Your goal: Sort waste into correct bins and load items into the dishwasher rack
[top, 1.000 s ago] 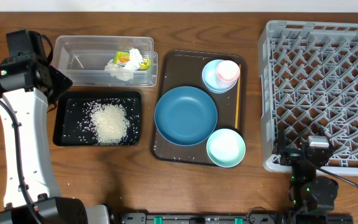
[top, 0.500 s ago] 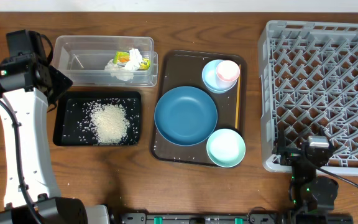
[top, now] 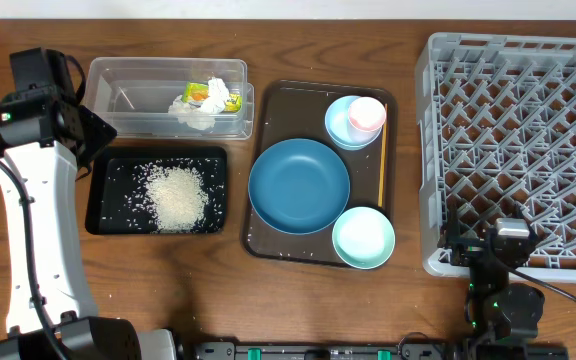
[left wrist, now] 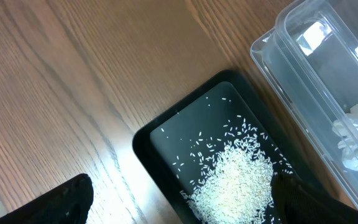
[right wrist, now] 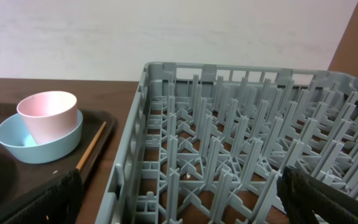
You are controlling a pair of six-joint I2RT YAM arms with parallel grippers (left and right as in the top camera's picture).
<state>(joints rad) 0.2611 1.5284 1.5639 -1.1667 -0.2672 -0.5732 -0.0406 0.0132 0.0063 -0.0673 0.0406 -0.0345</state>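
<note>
The clear tub holds crumpled tissue and a yellow-green wrapper. The black tray below it holds the rice heap. On the brown tray sit the dark blue bowl, the mint-green bowl, the pink cup inside the light blue bowl, and the orange stick. The grey rack is at the right. My left gripper is open and empty above the black tray's left edge, near the rice. My right gripper is open and empty at the rack's front left corner.
The brown serving tray lies between the bins and the rack. The left arm stretches along the table's left side. The right arm stands at the front right. The right wrist view shows the cup and stick.
</note>
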